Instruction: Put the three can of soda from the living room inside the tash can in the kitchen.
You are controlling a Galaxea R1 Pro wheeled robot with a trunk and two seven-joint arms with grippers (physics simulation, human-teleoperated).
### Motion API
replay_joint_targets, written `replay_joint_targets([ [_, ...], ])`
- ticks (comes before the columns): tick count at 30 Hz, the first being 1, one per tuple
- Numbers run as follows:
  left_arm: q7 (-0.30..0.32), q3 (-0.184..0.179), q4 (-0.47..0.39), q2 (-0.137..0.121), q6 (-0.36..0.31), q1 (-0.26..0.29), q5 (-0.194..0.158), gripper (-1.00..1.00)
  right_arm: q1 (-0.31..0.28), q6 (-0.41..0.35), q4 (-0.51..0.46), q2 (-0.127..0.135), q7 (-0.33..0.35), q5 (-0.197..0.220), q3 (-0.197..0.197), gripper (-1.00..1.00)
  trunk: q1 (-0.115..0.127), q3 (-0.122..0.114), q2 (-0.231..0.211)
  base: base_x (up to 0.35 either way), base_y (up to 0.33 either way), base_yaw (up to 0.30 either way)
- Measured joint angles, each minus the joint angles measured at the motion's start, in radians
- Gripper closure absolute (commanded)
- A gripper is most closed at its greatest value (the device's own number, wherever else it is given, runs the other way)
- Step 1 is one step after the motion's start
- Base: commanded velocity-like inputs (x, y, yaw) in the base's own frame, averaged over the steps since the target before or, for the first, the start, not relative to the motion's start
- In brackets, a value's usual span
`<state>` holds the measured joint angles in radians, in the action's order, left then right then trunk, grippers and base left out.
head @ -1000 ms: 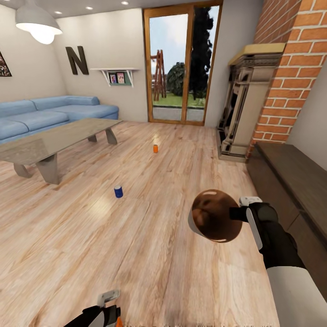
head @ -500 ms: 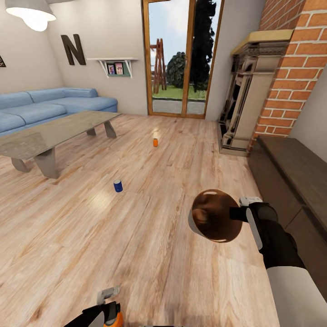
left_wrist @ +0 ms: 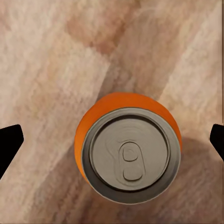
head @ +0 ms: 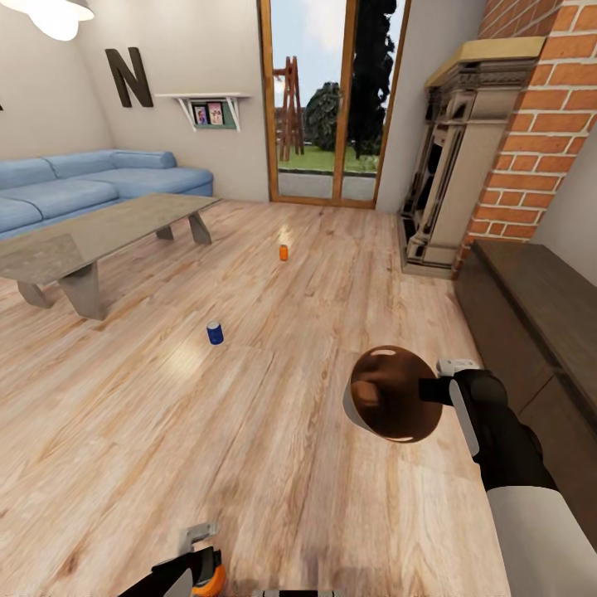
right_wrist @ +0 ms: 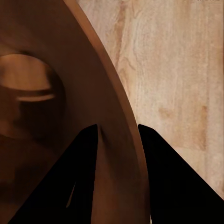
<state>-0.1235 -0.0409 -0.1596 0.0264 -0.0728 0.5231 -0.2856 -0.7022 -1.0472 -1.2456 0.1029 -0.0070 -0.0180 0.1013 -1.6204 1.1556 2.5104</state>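
I have an upright orange can centred directly under my left gripper, jaws wide either side, while my right gripper pinches the trash can rim.

Three soda cans: one blue can, one small orange can farther off, one orange can below the left wrist. One trash bucket.

Plank floor, blue sofa, brick fireplace.
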Motion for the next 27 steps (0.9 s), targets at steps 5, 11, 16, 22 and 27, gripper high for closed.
replay_joint_targets([
  [5, 0.0, 0.0, 0.0, 0.002, 0.0, 0.0, 0.001, -1.0, 0.0, 0.0, 0.0, 0.0, 0.0, 0.003, 0.0, 1.0, 0.0, 0.0, 0.0, 0.0, 0.0, 0.0],
  [11, 0.001, 0.0, 0.003, 0.003, 0.001, 0.0, 0.002, -1.0, 0.0, 0.0, 0.0, 0.0, 0.0, 0.004, 0.0, 1.0, -0.001, 0.008, 0.0, 0.0, 0.0, 0.0],
  [16, 0.0, 0.0, 0.003, 0.005, 0.002, 0.0, 0.001, -1.0, 0.0, 0.0, -0.001, 0.0, 0.0, -0.001, 0.0, 1.0, -0.003, 0.023, 0.001, 0.0, 0.0, 0.0],
  [22, -0.001, 0.0, 0.003, 0.006, 0.013, 0.0, 0.001, -1.0, 0.0, 0.0, -0.001, 0.0, 0.0, 0.005, -0.001, 1.0, -0.003, 0.023, 0.001, 0.0, 0.0, 0.0],
  [27, 0.0, 0.0, 0.003, 0.006, 0.027, 0.0, 0.0, -1.0, 0.001, 0.0, -0.001, 0.0, 0.0, 0.002, -0.001, 1.0, -0.004, 0.031, 0.002, 0.0, 0.0, 0.0],
])
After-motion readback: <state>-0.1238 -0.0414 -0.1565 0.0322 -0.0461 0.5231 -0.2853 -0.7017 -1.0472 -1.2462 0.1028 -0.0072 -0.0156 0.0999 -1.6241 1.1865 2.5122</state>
